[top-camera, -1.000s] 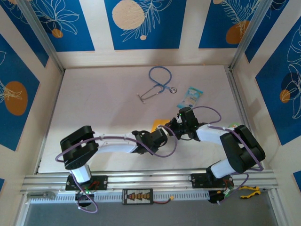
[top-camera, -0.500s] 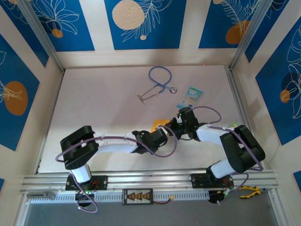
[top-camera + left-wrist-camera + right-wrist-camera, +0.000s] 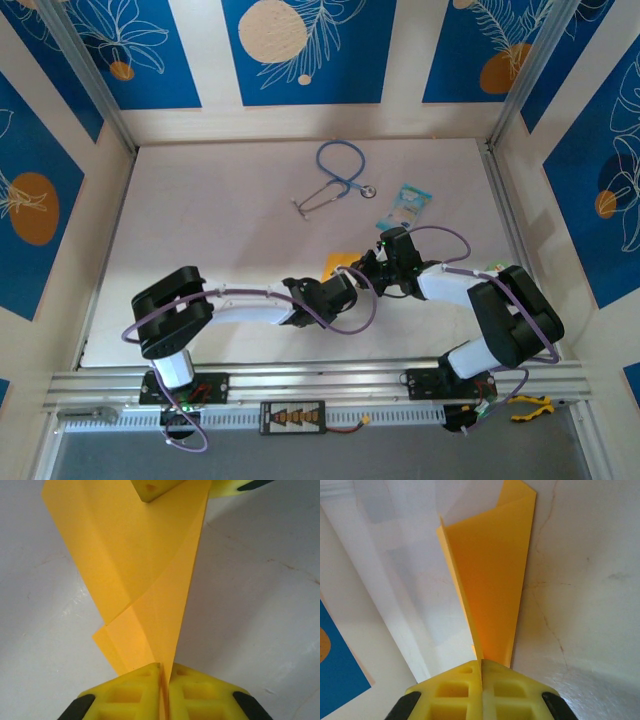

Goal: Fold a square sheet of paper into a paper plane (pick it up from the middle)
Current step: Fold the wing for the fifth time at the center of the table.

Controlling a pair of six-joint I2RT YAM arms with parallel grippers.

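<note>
Left fingers [image 3: 135,695] are nearly closed on the near end of the folded paper [image 3: 130,565]. Right fingers [image 3: 452,692] pinch its far end, mid-bench [image 3: 250,605]. If the arms pull apart, it could tear or slip out (both grips catch only thin edges).
</note>
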